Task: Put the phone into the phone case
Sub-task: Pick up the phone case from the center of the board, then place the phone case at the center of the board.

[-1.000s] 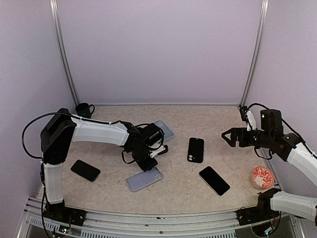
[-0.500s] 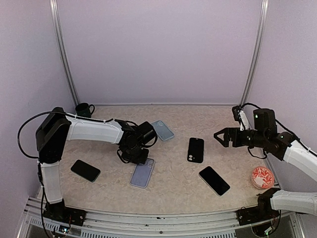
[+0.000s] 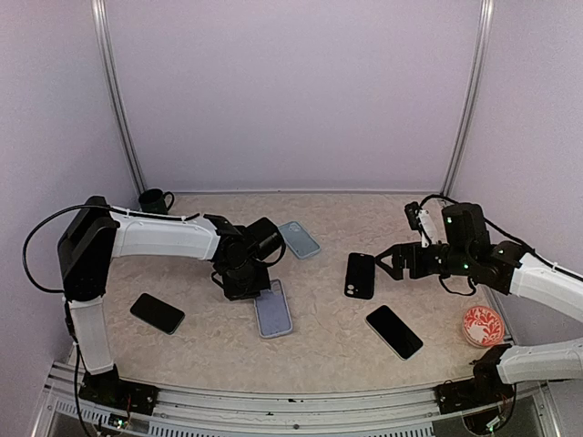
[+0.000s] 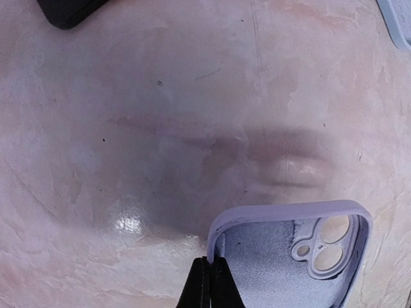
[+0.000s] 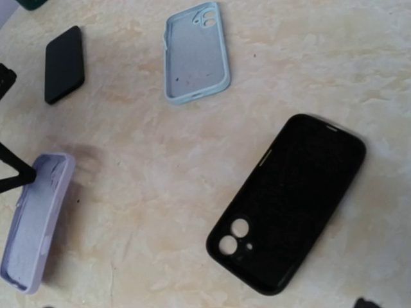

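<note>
L end effector (image 4: 209, 282) pinches the rim of the lilac case (image 4: 292, 253), cavity up on the table (image 3: 319, 360) centre-left, R end effector (image 3: 390, 262) spread wide mid-table, so I'd seat it flat, then send R for 1 black phone (image 3: 393, 331).

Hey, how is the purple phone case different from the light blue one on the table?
The purple case is lavender; the light blue case is pale blue. The left fingers pinch the purple case's rim; nothing touches the light blue case. The purple case sits nearer the arm bases, the light blue case farther back. Both are empty, hollow side up.
</note>
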`<state>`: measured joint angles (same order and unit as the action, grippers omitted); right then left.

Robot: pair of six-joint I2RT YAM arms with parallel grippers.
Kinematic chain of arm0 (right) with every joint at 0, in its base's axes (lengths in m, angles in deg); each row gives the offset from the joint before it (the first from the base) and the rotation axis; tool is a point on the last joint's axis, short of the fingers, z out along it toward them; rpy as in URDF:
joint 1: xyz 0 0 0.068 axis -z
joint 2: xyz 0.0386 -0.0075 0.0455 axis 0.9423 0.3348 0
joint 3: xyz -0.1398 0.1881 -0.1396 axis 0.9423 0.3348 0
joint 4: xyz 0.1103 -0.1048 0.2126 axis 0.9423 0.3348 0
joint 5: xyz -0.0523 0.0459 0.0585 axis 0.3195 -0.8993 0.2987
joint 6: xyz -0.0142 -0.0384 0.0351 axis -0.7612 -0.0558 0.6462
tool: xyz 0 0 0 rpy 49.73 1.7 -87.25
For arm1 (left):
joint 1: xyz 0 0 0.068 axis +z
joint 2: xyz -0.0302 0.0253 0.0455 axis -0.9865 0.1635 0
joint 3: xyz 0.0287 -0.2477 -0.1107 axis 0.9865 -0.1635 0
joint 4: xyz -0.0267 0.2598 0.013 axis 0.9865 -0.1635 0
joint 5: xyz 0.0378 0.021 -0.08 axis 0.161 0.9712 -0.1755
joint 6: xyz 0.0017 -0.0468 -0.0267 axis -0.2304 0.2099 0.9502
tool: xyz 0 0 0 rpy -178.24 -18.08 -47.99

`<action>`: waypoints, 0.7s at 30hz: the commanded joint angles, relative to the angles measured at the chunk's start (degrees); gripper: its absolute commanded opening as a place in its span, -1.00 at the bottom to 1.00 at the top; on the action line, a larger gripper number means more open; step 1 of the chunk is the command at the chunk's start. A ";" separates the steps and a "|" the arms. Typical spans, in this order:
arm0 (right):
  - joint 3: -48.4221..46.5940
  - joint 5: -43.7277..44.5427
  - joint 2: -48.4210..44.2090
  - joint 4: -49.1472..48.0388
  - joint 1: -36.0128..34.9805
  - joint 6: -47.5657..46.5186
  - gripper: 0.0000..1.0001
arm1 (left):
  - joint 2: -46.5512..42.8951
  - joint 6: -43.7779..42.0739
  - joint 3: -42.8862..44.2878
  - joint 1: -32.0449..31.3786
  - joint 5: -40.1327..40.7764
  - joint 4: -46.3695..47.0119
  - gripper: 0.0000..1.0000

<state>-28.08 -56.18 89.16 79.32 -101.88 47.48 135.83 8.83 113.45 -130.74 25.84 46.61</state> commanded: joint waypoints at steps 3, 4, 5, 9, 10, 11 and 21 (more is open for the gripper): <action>-2.30 3.38 0.77 -0.41 -1.95 -0.23 0.99 | -1.79 10.62 -2.86 1.17 -4.44 4.24 -1.00; -2.45 3.76 0.69 0.06 -1.96 -0.51 0.99 | -2.00 11.68 -3.68 1.32 -4.62 4.92 -1.00; -2.54 4.07 0.60 0.47 -1.96 -0.77 0.99 | -2.46 13.04 -5.01 1.43 -4.88 5.70 -1.00; -2.47 5.08 0.43 1.86 -2.00 -1.55 0.99 | -2.99 16.39 -8.13 1.97 -7.22 8.96 -1.00; -2.36 5.18 0.47 2.04 -2.04 -1.56 0.99 | -2.75 16.84 -8.57 2.06 -7.95 9.51 -1.00; -2.15 5.23 0.51 2.16 -2.02 -1.56 0.99 | -2.63 17.59 -9.17 2.07 -8.06 10.11 -1.00; -0.90 7.04 0.86 3.75 -3.25 -0.62 0.99 | -5.76 24.08 -15.00 1.38 -8.47 17.25 -0.83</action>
<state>-29.18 -50.89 89.90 81.11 -103.85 46.59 130.91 30.36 99.60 -128.95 19.27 62.26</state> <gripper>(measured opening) 0.994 0.046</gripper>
